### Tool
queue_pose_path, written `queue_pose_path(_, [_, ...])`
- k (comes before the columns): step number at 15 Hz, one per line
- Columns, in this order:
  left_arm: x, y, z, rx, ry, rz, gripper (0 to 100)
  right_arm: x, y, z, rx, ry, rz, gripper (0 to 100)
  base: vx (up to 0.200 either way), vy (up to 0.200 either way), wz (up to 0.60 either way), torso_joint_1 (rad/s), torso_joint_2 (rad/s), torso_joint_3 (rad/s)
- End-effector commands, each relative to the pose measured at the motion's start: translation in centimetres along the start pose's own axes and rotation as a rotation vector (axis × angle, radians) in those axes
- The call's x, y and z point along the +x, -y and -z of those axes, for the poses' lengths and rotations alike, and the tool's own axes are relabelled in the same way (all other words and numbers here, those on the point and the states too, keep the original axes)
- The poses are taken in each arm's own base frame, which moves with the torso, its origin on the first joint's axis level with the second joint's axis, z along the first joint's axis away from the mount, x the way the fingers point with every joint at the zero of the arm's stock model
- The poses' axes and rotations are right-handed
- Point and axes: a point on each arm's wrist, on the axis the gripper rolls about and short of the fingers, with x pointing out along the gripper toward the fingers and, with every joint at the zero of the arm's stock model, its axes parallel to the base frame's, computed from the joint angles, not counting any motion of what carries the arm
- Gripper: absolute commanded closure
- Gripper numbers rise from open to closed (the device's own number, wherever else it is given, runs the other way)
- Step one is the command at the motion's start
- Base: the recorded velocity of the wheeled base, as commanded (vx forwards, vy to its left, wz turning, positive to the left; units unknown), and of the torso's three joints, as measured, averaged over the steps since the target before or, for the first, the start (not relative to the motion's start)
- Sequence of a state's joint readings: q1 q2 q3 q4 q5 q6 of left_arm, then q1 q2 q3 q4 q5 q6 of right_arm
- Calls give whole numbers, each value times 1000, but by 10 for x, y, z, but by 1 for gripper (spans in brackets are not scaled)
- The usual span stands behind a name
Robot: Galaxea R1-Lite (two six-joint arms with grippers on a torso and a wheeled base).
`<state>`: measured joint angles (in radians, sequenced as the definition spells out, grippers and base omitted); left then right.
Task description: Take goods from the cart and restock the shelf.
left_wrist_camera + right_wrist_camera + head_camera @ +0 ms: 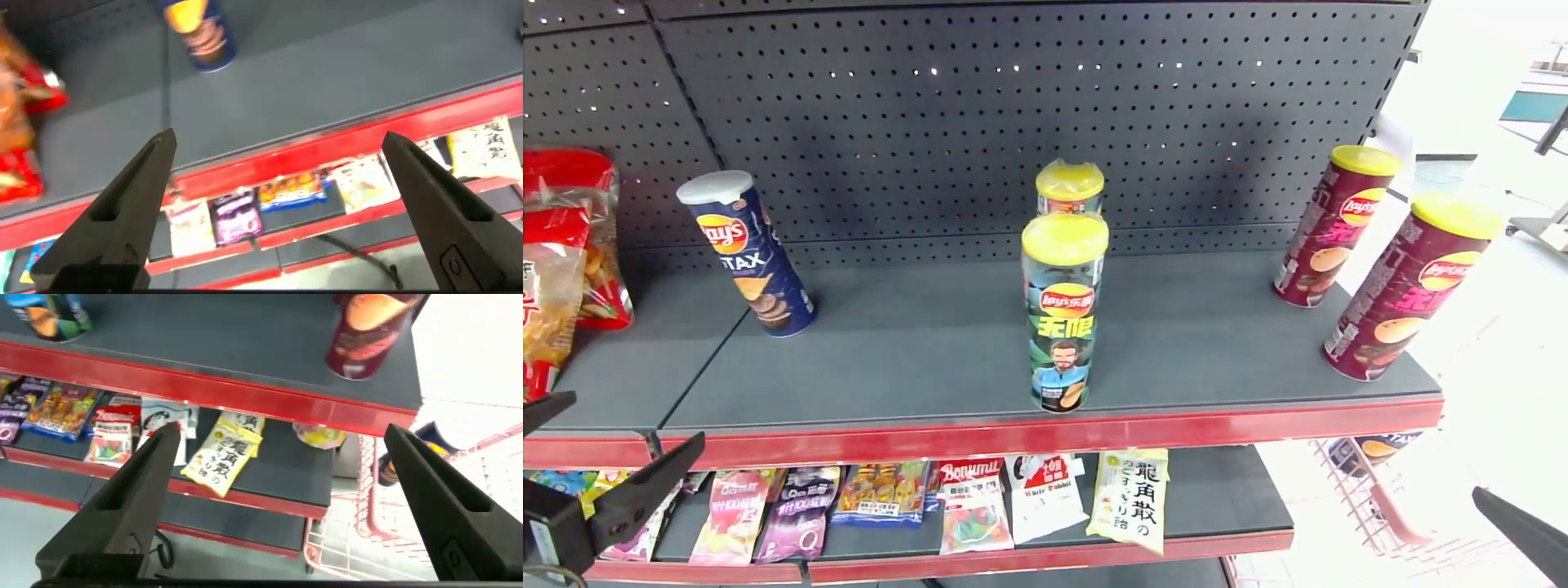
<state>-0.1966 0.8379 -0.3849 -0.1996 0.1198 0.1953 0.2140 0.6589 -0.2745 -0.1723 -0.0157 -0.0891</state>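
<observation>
Both claws hung open and empty before the shelf (915, 343): the left gripper (278, 204) low by its red front edge, the right gripper (278, 498) near the pink wire cart (1388, 514), where what appeared to be a blue can (1372, 449) lay.

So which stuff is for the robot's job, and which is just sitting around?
For the job:
- the cart, with a blue tube inside
- the top shelf
- tubes already stocked, like the green tube
- the left hand and right hand, both open

Probably just sitting:
- sweet packets on the shelf below
- red bags
</observation>
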Motion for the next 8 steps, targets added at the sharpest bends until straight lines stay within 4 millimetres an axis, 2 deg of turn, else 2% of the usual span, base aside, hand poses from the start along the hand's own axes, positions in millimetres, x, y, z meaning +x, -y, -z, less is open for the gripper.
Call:
queue_pose_path(1, [-1, 0, 0, 2, 1, -2, 0, 1, 0, 1, -2, -5, -3, 0, 0, -200, 0, 22, 12, -2])
queue_pose_path(8, [-12, 0, 7, 12, 34, -9, 0, 2, 0, 4, -2, -27, -1, 0, 0, -200, 0, 2, 2, 2])
